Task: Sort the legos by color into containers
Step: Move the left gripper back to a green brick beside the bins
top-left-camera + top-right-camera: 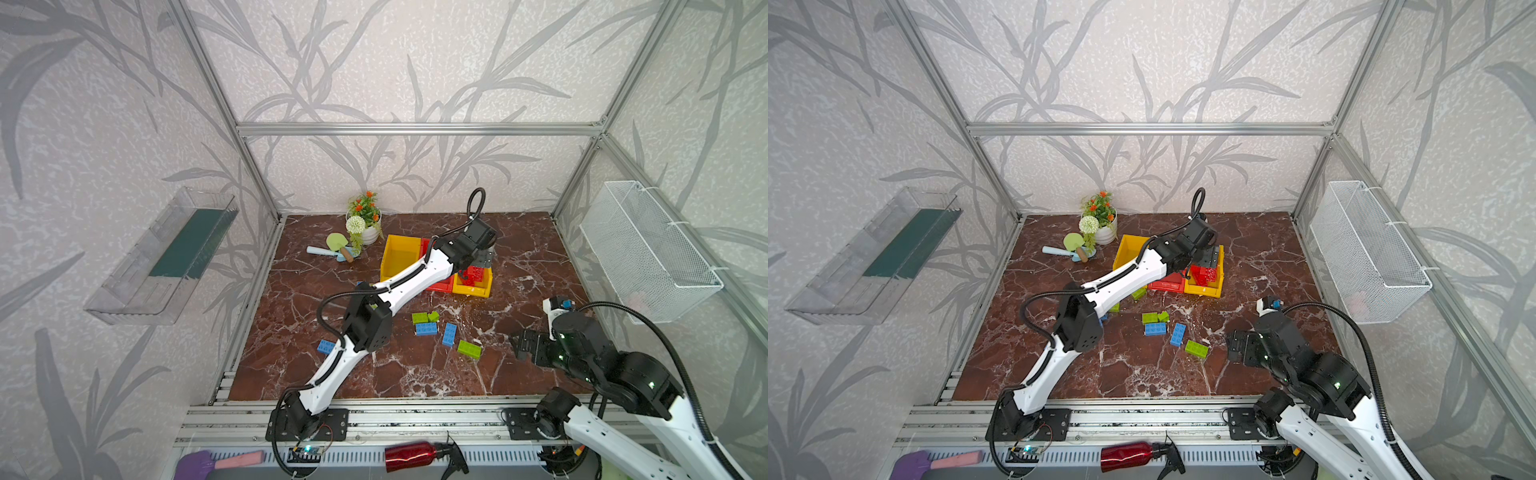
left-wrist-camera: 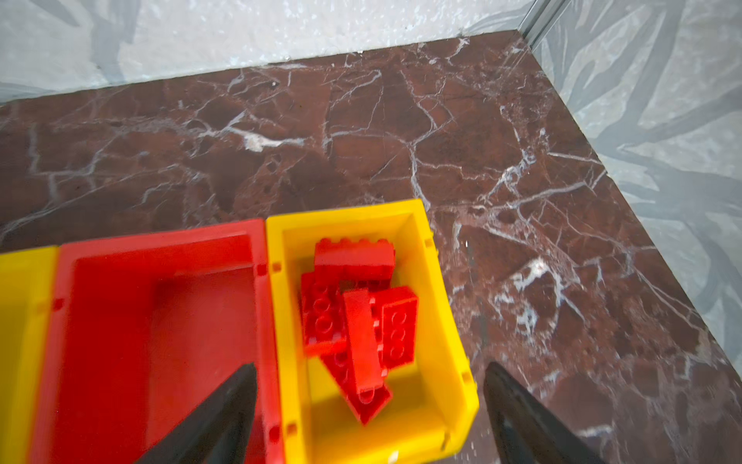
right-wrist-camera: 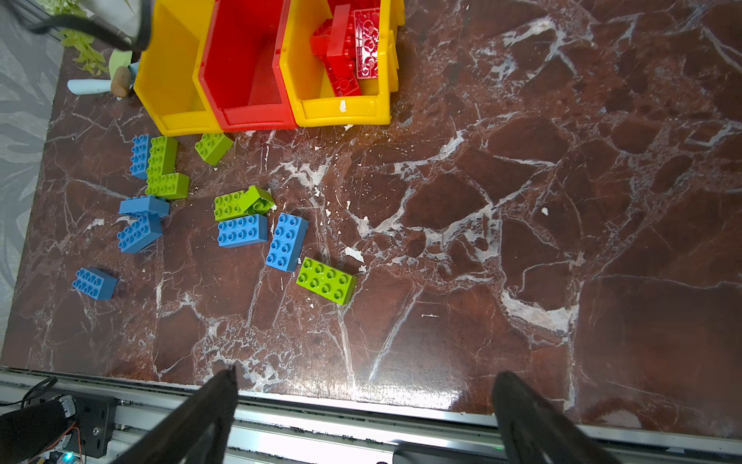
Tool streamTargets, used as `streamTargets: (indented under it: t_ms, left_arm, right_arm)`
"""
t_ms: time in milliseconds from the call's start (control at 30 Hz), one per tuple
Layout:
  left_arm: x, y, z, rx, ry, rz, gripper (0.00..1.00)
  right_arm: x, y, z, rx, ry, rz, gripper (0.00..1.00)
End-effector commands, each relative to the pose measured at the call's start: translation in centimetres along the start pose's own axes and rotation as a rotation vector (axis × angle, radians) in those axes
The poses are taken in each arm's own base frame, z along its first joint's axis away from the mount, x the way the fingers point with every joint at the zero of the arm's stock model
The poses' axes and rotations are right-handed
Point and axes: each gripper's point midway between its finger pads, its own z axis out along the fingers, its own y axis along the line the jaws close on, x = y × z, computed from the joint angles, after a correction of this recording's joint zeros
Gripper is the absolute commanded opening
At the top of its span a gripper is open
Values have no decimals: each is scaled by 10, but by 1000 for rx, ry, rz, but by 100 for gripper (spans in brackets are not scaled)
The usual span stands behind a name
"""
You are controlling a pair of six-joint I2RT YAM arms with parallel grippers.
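Observation:
Three joined containers stand at mid table: a yellow bin [image 1: 399, 249], a red bin [image 3: 245, 60] and a second yellow bin [image 2: 441, 321]. Several red legos [image 2: 357, 317] lie piled in that second yellow bin. My left gripper [image 2: 370, 364] hovers open just above this pile, holding nothing. Loose on the marble lie blue legos [image 3: 286, 242] and green legos [image 3: 326, 280], in front of the bins. One blue brick [image 1: 326, 346] sits apart, beside the left arm. My right gripper [image 3: 367, 371] stands open and empty near the table's front right, seen in a top view [image 1: 519, 343].
A flower pot [image 1: 365, 220] and a toy shovel [image 1: 336, 245] sit beside the bins on the left. A white mesh basket [image 1: 648, 257] hangs on the right wall, a clear tray [image 1: 166, 257] on the left wall. A red spray bottle [image 1: 411, 456] lies below the front rail.

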Motion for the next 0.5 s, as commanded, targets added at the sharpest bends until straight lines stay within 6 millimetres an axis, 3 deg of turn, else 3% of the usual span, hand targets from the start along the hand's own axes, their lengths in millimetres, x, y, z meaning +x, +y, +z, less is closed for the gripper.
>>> streamTargets:
  t_ms: [0, 133, 267, 400, 467]
  left_arm:
    - [2, 23, -51, -19, -48, -84, 88]
    - [39, 63, -92, -49, -57, -145, 88]
    - [79, 108, -116, -153, -34, -112, 88]
    - [113, 138, -116, -203, 38, 19, 88]
    - [130, 155, -107, -223, 88, 53, 88]
  right_arm:
    - [9, -4, 0, -7, 14, 7, 99]
    - [17, -6, 2, -19, 33, 11, 99]
    - [23, -3, 6, -36, 58, 9, 99]
    - [27, 1, 17, -41, 82, 8, 99]
    - [28, 6, 25, -49, 99, 1, 99]
